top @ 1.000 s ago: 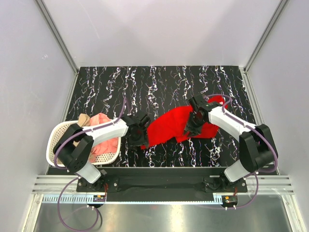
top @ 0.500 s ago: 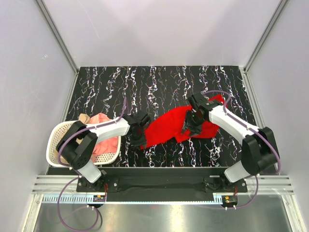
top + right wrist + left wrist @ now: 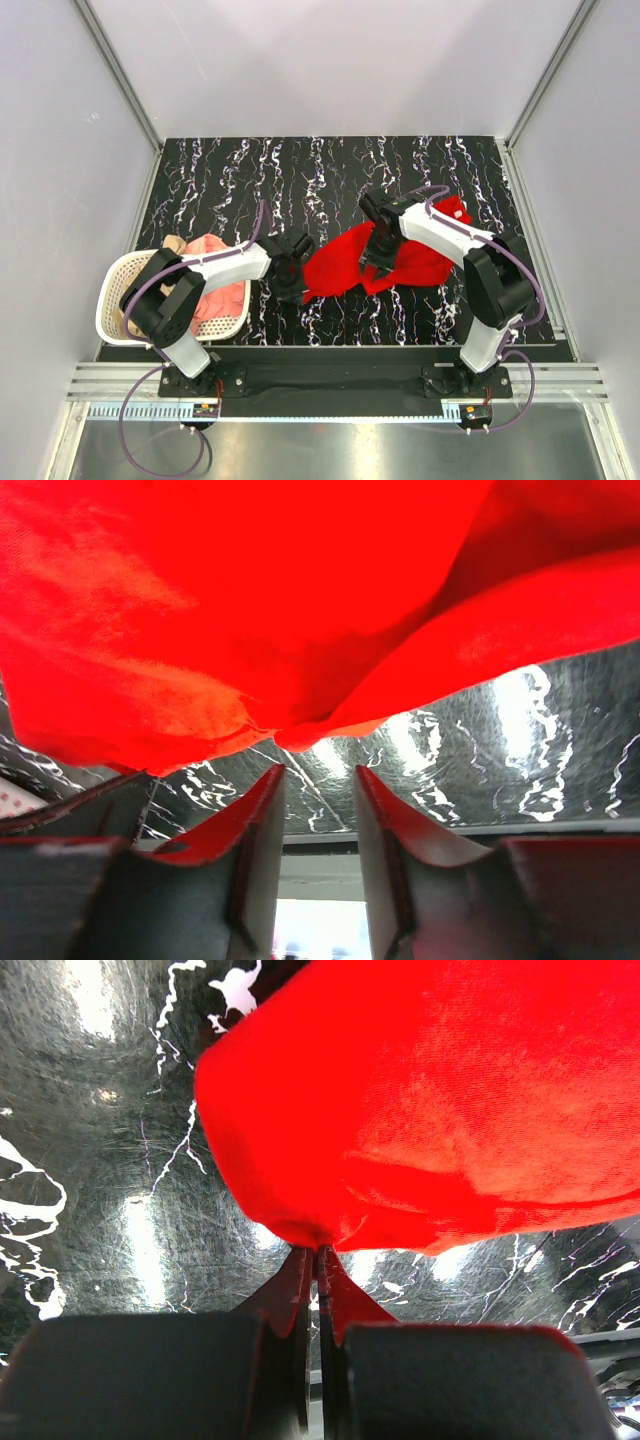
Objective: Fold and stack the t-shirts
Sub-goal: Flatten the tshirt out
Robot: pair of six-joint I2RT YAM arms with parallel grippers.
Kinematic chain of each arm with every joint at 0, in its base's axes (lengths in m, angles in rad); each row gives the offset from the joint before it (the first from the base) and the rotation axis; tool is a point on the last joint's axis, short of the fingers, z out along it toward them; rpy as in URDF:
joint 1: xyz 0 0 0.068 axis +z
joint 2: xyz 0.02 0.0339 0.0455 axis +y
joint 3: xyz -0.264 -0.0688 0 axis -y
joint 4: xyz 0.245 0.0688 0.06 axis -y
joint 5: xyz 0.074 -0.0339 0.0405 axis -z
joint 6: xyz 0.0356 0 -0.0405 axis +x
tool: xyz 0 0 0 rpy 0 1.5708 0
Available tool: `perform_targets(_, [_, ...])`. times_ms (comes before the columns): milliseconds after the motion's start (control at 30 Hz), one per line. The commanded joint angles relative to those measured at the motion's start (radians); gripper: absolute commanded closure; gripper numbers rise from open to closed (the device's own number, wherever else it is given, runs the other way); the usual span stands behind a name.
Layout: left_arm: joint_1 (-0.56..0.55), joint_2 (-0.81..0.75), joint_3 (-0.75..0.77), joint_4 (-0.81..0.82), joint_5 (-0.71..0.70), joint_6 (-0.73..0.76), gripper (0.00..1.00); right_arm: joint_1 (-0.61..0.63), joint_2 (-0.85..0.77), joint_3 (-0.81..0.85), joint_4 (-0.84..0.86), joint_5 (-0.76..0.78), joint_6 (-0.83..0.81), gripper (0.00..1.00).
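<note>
1. Red shirt [image 3: 335, 265]: bright, plain and crumpled, spread unfolded on the table [image 3: 300, 170] between the two arms.
2. Pink shirt [image 3: 212, 250] and tan shirt [image 3: 172, 245]: bunched in the white basket [image 3: 106, 300] at the table's near left corner, well apart from the red shirt.
3. Left hand [image 3: 318, 1257]: clenched on the red shirt's left edge, with the cloth puckered at its fingertips.
4. Right hand [image 3: 320, 775]: released, jaws apart, tips just short of a fold in the red shirt.
5. Table: glossy black with white veining. Pale plain walls [image 3: 330, 60] enclose it on three sides.
</note>
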Motion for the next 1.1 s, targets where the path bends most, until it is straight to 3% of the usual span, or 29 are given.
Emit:
perform_targets(0, [0.000, 0.012, -0.034, 0.049, -0.019, 0.015, 1.00, 0.014, 0.008, 0.026, -0.027, 0.040, 0.091, 0.63])
perform_targets(600, [0.000, -0.002, -0.032, 0.041, -0.019, 0.046, 1.00, 0.020, 0.097, 0.130, -0.077, 0.083, 0.132, 0.53])
perform_targets(900, [0.000, -0.002, -0.034, 0.044, -0.015, 0.060, 1.00, 0.025, 0.135, 0.115, -0.082, 0.078, 0.151, 0.54])
perform_targets(1067, [0.001, -0.002, -0.034, 0.046, -0.015, 0.066, 1.00, 0.026, 0.127, 0.110, -0.082, 0.083, 0.160, 0.60])
